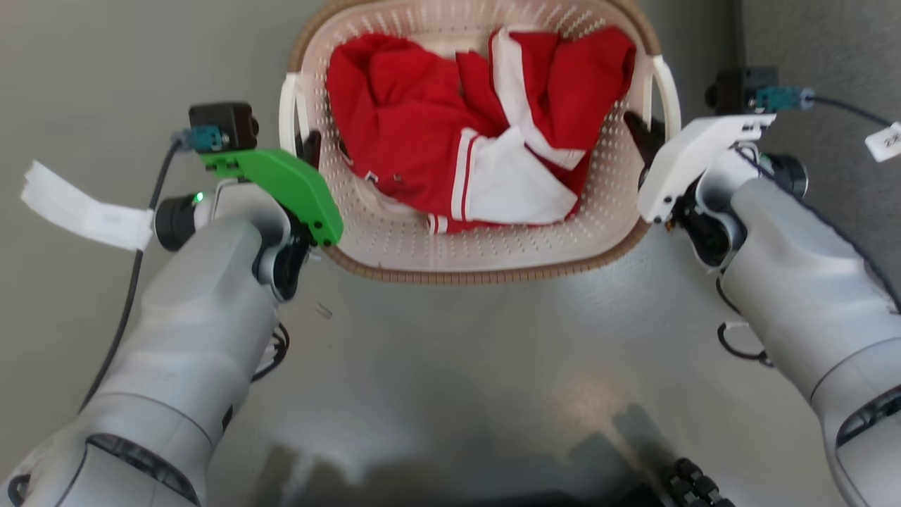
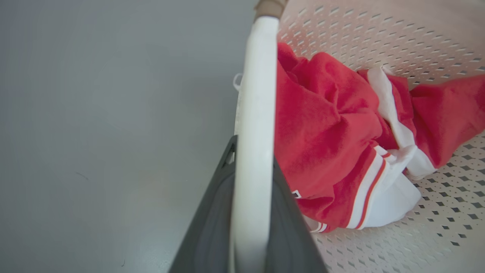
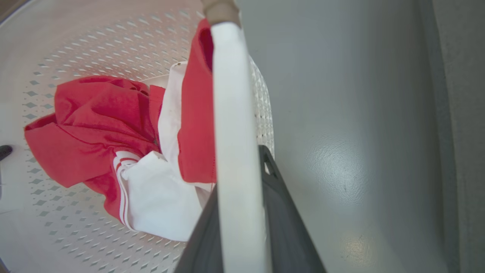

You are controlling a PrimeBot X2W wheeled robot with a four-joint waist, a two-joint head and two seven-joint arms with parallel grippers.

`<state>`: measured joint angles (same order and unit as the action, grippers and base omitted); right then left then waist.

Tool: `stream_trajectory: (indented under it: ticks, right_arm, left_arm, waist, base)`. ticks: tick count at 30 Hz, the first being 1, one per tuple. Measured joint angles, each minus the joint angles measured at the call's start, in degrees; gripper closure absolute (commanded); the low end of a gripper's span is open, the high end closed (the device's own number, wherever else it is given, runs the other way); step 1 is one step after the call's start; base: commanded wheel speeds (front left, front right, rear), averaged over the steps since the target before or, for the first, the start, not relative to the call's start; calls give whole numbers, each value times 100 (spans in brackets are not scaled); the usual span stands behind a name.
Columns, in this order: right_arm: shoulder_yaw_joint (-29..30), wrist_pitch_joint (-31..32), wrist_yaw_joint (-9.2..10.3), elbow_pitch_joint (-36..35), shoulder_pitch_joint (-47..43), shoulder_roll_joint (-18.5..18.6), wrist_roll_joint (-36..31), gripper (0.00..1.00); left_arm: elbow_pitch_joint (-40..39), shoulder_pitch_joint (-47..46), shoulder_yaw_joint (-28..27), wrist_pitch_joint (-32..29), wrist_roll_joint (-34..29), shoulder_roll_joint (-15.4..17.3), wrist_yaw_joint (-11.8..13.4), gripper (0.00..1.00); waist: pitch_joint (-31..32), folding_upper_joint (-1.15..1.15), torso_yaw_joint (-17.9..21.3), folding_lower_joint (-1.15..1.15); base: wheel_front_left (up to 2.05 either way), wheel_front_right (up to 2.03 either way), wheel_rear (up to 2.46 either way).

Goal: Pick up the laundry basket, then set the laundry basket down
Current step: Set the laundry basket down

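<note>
The laundry basket [image 1: 493, 271], cream with perforated walls and a brown rim, lies between my two arms and holds a crumpled red and white garment [image 1: 486, 134]. My left gripper [image 1: 310, 144] is shut on the basket's white left loop handle [image 1: 287, 105]. In the left wrist view that handle [image 2: 254, 113] runs up between the dark fingers [image 2: 212, 227]. My right gripper [image 1: 644, 134] is shut on the right loop handle [image 1: 667, 84]. The right wrist view has this handle [image 3: 233, 132] clamped between the fingers [image 3: 280, 220]. I cannot tell whether the basket touches the floor.
Smooth grey floor [image 1: 450, 366] spreads all around the basket. A darker grey strip [image 1: 809, 35] runs along the far right. White paper tags [image 1: 84, 211] hang from the wrist cables. The dark top of my base [image 1: 633, 479] lies at the bottom edge.
</note>
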<state>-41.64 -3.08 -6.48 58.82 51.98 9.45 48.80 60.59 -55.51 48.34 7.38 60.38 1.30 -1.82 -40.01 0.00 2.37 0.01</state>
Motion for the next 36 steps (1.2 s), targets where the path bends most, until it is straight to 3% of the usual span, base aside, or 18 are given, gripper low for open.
stream_trajectory:
  ticks: [22, 34, 35, 36]
  right_arm:
    - [137, -246, -3, -40, 1072, 183, 75, 100]
    - [71, -444, -4, 82, 1140, 187, 120, 100]
    - [69, -446, -4, 91, 1150, 187, 120, 78]
    - [67, -455, -4, 102, 1160, 186, 120, 40]
  left_arm:
    - [-77, -1125, 27, 175, -5, 7, 42, 100]
    - [-9, -1276, 135, 303, -4, -10, -9, 100]
    - [-1, -1279, 138, 327, -3, -10, -21, 90]
    - [5, -1284, 141, 333, 0, -10, -21, 56]
  waist:
    - [-1570, 0, -86, 0]
    - [-1908, 0, -142, 0]
    - [-1915, 0, -142, -1]
    - [-1921, 0, -141, 0]
  base:
    - [0, 0, 0]
    - [0, 0, 0]
    - [0, 0, 0]
    - [0, 0, 0]
